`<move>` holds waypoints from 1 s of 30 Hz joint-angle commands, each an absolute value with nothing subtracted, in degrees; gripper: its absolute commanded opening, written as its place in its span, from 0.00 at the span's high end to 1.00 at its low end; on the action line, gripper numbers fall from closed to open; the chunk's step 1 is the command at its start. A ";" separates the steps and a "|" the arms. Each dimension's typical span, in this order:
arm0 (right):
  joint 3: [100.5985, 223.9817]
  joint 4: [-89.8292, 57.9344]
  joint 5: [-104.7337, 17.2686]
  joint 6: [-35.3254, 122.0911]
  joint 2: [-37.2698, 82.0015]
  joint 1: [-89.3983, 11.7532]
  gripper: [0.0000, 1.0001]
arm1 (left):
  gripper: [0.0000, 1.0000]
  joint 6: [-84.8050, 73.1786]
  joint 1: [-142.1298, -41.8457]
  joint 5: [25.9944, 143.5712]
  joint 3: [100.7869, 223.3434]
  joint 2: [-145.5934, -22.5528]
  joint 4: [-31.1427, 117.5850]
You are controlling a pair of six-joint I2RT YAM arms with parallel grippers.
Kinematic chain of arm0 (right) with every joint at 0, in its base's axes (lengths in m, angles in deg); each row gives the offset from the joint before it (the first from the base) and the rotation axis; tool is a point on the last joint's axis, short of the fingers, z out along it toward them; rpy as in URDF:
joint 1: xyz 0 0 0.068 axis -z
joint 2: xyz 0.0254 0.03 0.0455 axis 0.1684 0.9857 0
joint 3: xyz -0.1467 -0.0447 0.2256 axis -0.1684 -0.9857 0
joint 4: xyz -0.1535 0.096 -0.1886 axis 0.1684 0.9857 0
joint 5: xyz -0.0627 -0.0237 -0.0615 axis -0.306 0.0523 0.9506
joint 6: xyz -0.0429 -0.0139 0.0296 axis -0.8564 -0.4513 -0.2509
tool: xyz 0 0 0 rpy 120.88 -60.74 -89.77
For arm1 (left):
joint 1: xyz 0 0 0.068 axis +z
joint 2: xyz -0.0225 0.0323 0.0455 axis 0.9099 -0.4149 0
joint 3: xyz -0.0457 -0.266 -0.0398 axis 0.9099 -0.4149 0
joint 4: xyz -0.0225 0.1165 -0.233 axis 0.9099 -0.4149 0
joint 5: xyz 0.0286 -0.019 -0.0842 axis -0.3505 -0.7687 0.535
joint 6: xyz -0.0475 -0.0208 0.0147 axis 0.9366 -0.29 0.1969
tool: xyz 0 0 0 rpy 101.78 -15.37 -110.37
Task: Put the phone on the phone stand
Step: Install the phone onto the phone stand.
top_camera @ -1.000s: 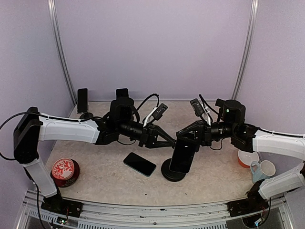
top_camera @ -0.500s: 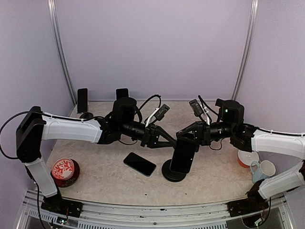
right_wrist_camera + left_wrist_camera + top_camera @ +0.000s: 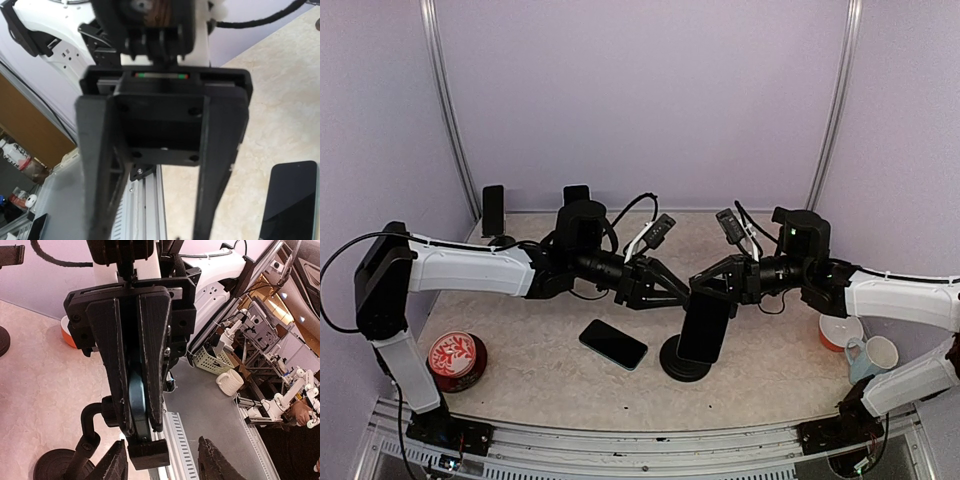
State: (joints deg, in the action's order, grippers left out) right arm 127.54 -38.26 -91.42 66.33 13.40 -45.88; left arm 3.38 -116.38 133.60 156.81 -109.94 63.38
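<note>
Clock readings are from the top view, with the stand at centre and 6 toward the arm bases

Near edge: the tin (image 3: 457,360) is sitting at 9 o'clock, well apart and hindering nothing. The flat phone (image 3: 613,343) is lying on the table (image 3: 750,395) at 9–10 o'clock, near the stand (image 3: 683,366) base but apart from it. It is lying beneath the left arm's line, so a low pull-back is risking a clip (judgement)

Centre: the phone (image 3: 704,326) is standing upright over the base. In the left wrist view its lower end is sitting at the stand's lip; whether it is fully seated, cannot tell. The right gripper (image 3: 708,297) is reaching in from 2–3 o'clock, fingers pressed together on the phone's upper part. It is probably steadying the phone upright while the lower end is settling in the cradle

The left gripper (image 3: 164,464) is hanging at 10–11 o'clock, just beside the phone, with fingers spread and nothing between them. It is reading as a free hand guarding against a tip toward that side

Judgement: the placement is looking close to done. Remaining are the right release and a lift-away that is not dragging the phone off the lip

Right side: the bowl (image 3: 838,330) and mug (image 3: 880,352) are sitting at 3 o'clock below the right forearm, well apart from the stand

Far: the back stands (image 3: 493,212) are standing at 10–11 o'clock by the wall, each carrying a dark phone, out of the way
</note>
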 commanded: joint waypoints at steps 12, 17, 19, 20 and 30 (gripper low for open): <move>131.01 -37.50 -90.55 65.69 14.92 -48.10 0.97 | 0.27 1.13 -116.03 132.37 155.44 -106.48 64.15; 132.99 -35.24 -88.24 63.48 15.75 -50.80 0.84 | 0.25 1.04 -116.03 131.43 154.25 -105.73 64.18; 133.43 -34.88 -87.66 63.34 16.13 -51.35 0.83 | 0.25 1.06 -116.03 131.28 153.85 -105.49 64.15; 133.54 -34.83 -87.54 63.27 16.31 -51.57 0.82 | 0.25 1.03 -116.03 131.22 153.67 -105.38 64.19; 134.84 -33.53 -86.75 62.28 16.98 -52.94 0.75 | 0.24 1.01 -116.03 130.44 152.56 -104.63 64.04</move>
